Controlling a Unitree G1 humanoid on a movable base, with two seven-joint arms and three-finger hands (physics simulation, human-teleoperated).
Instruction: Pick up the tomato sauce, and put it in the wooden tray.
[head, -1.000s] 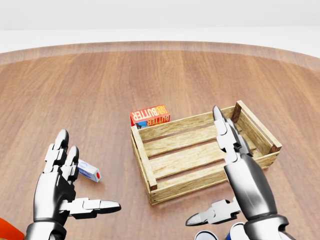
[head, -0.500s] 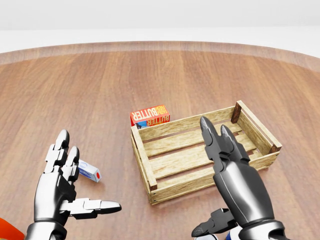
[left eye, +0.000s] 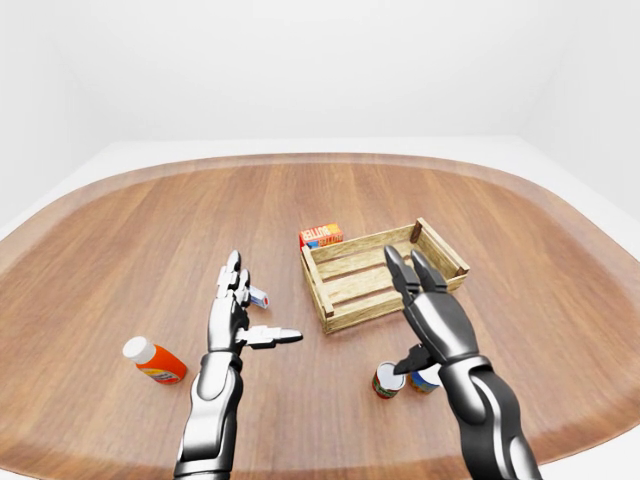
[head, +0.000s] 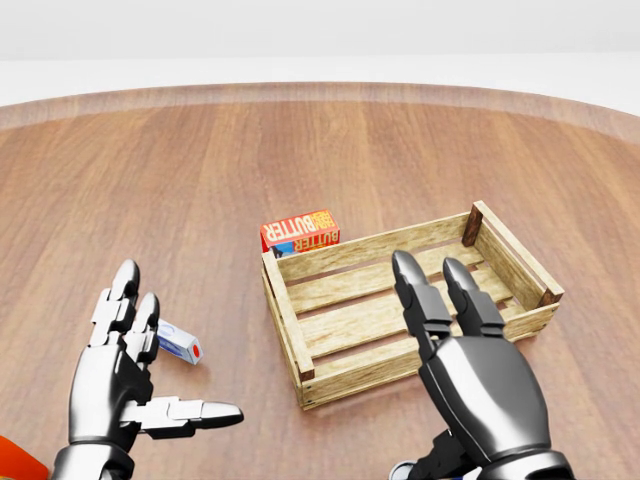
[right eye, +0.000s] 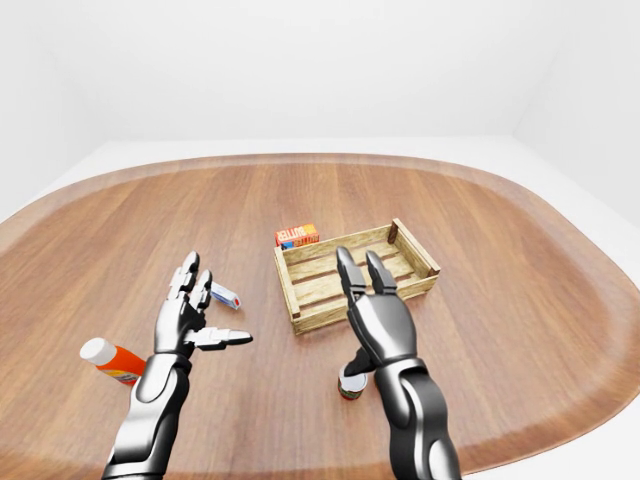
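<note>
The wooden tray (left eye: 385, 277) sits near the middle of the round wooden bench (left eye: 150, 230), and nothing shows on its slatted floor. A butter box (head: 299, 231) leans against the tray's upper left corner; in the eye views its label is too small to read.

Two cans stand on the bench below the tray. In the left-eye view one can (left eye: 387, 380) shows a red and green label, and a second can (left eye: 424, 379) just to its right is partly covered by the right hand (left eye: 424, 315). Which of them holds the tomato sauce cannot be made out. In the head view only slivers of the two cans show at the bottom edge, under the hand.

The right hand hangs above the cans with its fingers (head: 414, 290) spread and pointing up the picture, gripping nothing. The left hand (head: 128, 375) is held up with open fingers, thumb out to the right, also holding nothing.

A small white tube (head: 179, 343) lies just right of the left hand. An orange bottle (left eye: 154, 361) with a white cap lies on its side at the left, cut off in the head view.
</note>
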